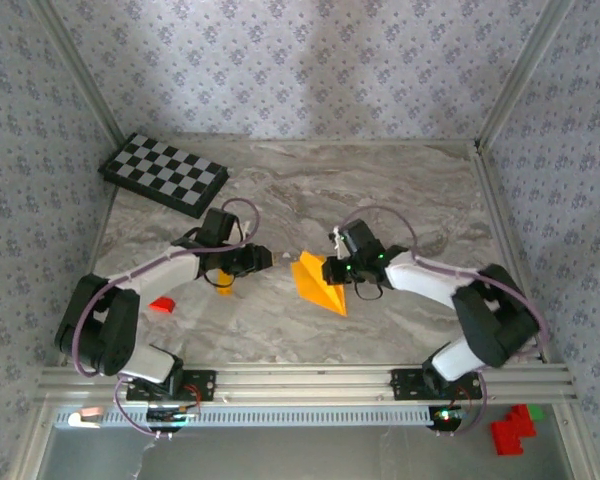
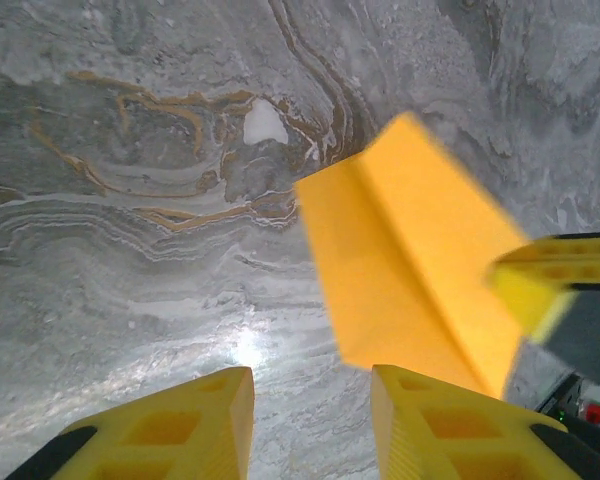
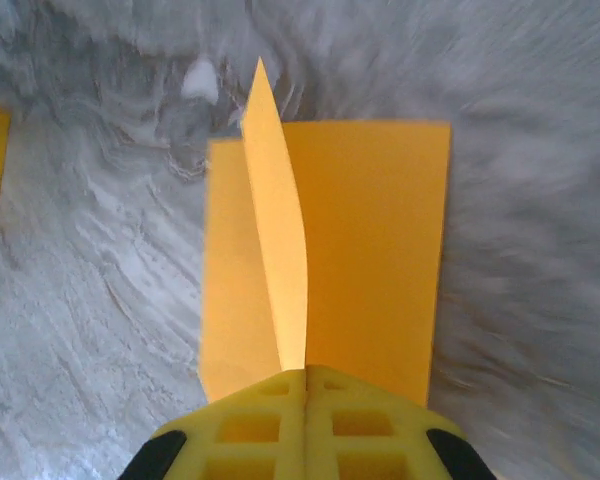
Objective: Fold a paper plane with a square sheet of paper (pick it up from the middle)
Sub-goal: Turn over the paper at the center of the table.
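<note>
Right tool point(image 3: 305, 385): clamped tight on raised centre fin of paper plane point(image 3: 370, 250); wings low over marble surface point(image 3: 80, 300) between arms, contact unclear. Left tool point(image 2: 310, 400): partly spread, empty, just beside wing. Feather-light, floppy, easily crushed, probably slick. Best hold: centre fold, mid-length, gently.

White-and-black arms point(image 1: 155, 272), purplish looped cables point(image 1: 244, 205), yellow latticed pincer fingers point(image 3: 250, 430), seemingly green lights point(image 1: 350, 268)

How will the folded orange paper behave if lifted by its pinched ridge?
Probably very light: the folded paper looks like thin sheet. Likely floppy: its upright ridge, pinched in the shut right gripper, bows sideways, so the flat flaps may droop when raised.
</note>
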Tool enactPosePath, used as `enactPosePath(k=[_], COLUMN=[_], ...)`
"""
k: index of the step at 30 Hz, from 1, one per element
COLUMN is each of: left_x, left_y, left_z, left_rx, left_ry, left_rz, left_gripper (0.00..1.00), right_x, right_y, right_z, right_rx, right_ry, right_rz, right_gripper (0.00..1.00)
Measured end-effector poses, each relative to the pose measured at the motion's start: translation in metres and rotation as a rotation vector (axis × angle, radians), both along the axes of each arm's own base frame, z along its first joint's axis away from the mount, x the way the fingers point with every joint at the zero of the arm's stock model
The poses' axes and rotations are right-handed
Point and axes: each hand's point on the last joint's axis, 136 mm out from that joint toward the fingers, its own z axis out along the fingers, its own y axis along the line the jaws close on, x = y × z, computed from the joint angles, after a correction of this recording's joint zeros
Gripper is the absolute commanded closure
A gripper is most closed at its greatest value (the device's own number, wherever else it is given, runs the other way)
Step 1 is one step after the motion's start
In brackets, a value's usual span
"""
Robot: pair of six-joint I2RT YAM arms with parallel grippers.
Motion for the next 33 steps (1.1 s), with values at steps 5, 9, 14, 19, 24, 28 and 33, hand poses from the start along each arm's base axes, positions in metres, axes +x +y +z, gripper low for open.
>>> enactPosePath(k=[5,9,14,19,24,28,33], left_x=[0.008,0.016,0.021,0.026,0.027,0.026,0.021], left_y=[0.014,0.032,0.051,0.069,0.086,0.09,0.09], left_z=[0.016,0.015,0.007,0.003,0.0,0.007,0.01], left_rx=[-0.005,0.009,0.029,0.044,0.056,0.061,0.047], left_ry=[-0.044,-0.045,-0.023,-0.006,0.005,-0.014,-0.021], left_rz=[0.064,0.133,0.196,0.254,0.304,0.318,0.318], left_gripper=[0.64,0.64,0.64,0.64,0.63,0.63,0.62], right_x=[0.011,0.001,-0.009,-0.022,-0.027,-0.024,-0.031], right_y=[-0.022,-0.025,-0.011,0.022,0.058,0.078,0.089], right_z=[0.083,0.089,0.045,0.003,-0.015,-0.017,-0.014], right_rx=[-0.295,-0.578,-0.908,-1.024,-0.947,-0.844,-0.658], right_ry=[-0.265,-0.331,-0.301,-0.287,-0.26,-0.235,-0.173], right_rz=[-0.093,-0.103,-0.071,-0.013,0.007,-0.002,0.005], right_gripper=[1.0,1.0,1.0,0.97,0.8,0.7,0.69])
